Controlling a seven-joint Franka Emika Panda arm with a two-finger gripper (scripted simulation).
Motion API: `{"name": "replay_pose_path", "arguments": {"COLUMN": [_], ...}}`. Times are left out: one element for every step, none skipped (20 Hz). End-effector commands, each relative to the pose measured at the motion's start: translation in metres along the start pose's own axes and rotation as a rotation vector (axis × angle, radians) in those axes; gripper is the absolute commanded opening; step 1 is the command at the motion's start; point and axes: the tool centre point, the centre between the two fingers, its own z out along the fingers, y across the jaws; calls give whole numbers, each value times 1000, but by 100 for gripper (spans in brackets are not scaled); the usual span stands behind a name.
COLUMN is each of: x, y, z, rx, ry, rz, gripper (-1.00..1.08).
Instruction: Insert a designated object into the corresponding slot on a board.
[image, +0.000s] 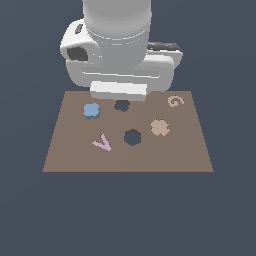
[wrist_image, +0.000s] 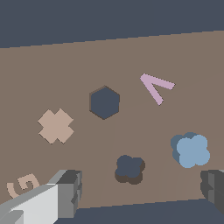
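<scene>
1. In the exterior view, the blue block (image: 92, 110) is seen lying flat on the board (image: 70, 155), near the far edge, just beside the flower-shaped slot (image: 122, 105) and not yet inserted. The claw is hidden behind the arm's body, poised above that far edge.

2. In the wrist view, the claw (wrist_image: 142, 192) is held spread and empty, its fingers (wrist_image: 70, 192) well apart. The slot (wrist_image: 130, 168) lies between them, the block (wrist_image: 191, 150) beside one finger, so a sideways shift is judged necessary.
</scene>
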Motion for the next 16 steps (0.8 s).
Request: {"name": "replay_pose_path", "arguments": {"x": [0, 0, 0, -1, -1, -2, -3, -3, -4, -5, -7, -8, -9, -10, -12, -13], "y": [0, 0, 1, 2, 3, 5, 7, 9, 12, 15, 19, 23, 27, 32, 37, 42], "z": [0, 0, 1, 2, 3, 5, 7, 9, 12, 15, 18, 22, 26, 30, 35, 40], "rx": [0, 0, 0, 0, 0, 0, 0, 0, -1, -1, -1, -1, -1, -1, -2, -2], "ry": [0, 0, 0, 1, 2, 2, 3, 5, 6, 8, 9, 11, 13, 16, 18, 21], "rz": [0, 0, -2, -4, -6, -10, -14, -19, -24, -31, -38, -46, -54, -63, -73, -84], "gripper": [100, 100, 100, 100, 100, 100, 100, 100, 100, 100, 100, 100, 100, 100, 100, 100]}}
